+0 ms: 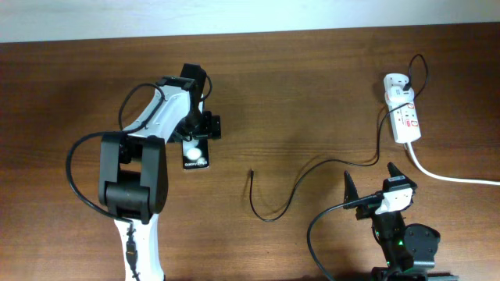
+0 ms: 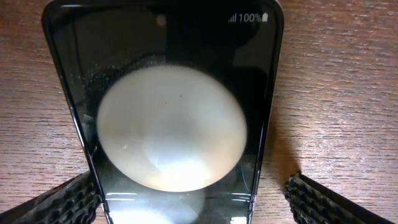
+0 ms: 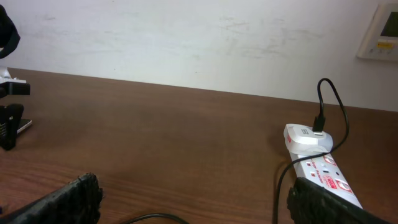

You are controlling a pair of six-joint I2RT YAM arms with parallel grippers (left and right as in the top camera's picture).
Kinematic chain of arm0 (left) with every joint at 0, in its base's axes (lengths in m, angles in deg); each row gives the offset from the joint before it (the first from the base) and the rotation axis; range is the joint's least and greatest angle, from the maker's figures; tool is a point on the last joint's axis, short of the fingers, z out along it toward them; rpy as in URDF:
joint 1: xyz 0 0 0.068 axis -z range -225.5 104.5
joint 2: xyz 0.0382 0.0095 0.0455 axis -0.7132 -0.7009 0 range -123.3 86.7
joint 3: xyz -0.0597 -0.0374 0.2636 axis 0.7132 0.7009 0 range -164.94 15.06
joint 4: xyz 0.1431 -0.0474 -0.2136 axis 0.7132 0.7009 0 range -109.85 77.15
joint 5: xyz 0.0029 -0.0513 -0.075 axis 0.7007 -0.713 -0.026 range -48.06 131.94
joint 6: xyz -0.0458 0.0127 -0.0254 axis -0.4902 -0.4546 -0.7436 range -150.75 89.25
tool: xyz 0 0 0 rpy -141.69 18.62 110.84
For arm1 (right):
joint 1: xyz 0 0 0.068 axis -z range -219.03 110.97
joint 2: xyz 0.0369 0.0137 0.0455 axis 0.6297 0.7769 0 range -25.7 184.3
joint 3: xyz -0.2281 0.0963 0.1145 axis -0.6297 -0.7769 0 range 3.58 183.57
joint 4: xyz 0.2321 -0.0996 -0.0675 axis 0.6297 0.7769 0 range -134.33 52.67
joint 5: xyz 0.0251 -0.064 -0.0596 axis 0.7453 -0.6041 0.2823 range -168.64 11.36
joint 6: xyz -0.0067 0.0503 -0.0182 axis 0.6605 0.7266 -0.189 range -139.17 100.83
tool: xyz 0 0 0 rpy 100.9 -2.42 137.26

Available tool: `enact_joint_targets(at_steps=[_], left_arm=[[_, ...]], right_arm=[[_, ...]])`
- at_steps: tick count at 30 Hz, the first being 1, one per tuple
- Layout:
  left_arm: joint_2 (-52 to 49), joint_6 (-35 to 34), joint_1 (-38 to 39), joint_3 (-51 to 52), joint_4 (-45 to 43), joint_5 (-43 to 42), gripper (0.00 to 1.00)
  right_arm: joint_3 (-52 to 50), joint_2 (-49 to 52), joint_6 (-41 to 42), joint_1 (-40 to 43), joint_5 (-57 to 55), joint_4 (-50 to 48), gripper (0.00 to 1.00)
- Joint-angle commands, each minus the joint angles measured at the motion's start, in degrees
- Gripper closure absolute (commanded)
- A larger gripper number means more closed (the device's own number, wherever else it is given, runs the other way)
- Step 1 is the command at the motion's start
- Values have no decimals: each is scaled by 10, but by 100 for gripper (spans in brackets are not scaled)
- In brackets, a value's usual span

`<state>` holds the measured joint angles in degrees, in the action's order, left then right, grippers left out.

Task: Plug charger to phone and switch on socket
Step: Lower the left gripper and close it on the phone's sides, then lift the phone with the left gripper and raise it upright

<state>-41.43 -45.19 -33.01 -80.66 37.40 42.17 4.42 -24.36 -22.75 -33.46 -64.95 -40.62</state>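
Note:
The phone (image 1: 193, 156) lies flat on the table left of centre, a black slab with a white round spot. It fills the left wrist view (image 2: 168, 74). My left gripper (image 1: 200, 138) (image 2: 193, 194) is open and straddles the phone's end, with the left finger at its edge and the right finger apart from it. The charger cable (image 1: 312, 168) runs from the white plug adapter (image 1: 397, 83) (image 3: 307, 138) to its loose tip (image 1: 251, 172) mid-table. The socket strip (image 1: 406, 121) (image 3: 324, 172) lies at the far right. My right gripper (image 1: 370, 176) (image 3: 193, 199) is open and empty, hovering low.
The strip's thick white cord (image 1: 453, 178) runs off the right edge. The cable loops (image 1: 269, 217) on the table between the two arms. A white wall (image 3: 186, 37) stands behind the table's far edge.

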Motion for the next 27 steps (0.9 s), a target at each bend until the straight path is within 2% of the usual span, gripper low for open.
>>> enact_joint_targets(at_steps=[1, 4, 8, 11, 13, 14, 22, 24, 27], left_arm=[[-71, 13, 10, 39, 0, -46, 1], [-71, 13, 10, 39, 0, -45, 2], [-71, 13, 10, 39, 0, -45, 9], [-71, 13, 10, 39, 0, -45, 9], [-71, 13, 10, 39, 0, -45, 14], [-71, 13, 10, 39, 0, -45, 21], [-71, 13, 10, 39, 0, -45, 23], [-71, 13, 10, 39, 0, -45, 27], [-71, 13, 10, 39, 0, -45, 38]], right_arm=[[0, -3, 2, -3, -5, 8, 1], [0, -3, 2, -3, -5, 8, 1], [0, -3, 2, -3, -5, 8, 1], [0, -3, 2, -3, -5, 8, 1], [0, -3, 2, -3, -5, 8, 1], [0, -3, 2, -3, -5, 8, 1], [0, -3, 2, -3, -5, 8, 1], [0, -3, 2, -3, -5, 8, 1], [0, -3, 2, -3, -5, 8, 1]])
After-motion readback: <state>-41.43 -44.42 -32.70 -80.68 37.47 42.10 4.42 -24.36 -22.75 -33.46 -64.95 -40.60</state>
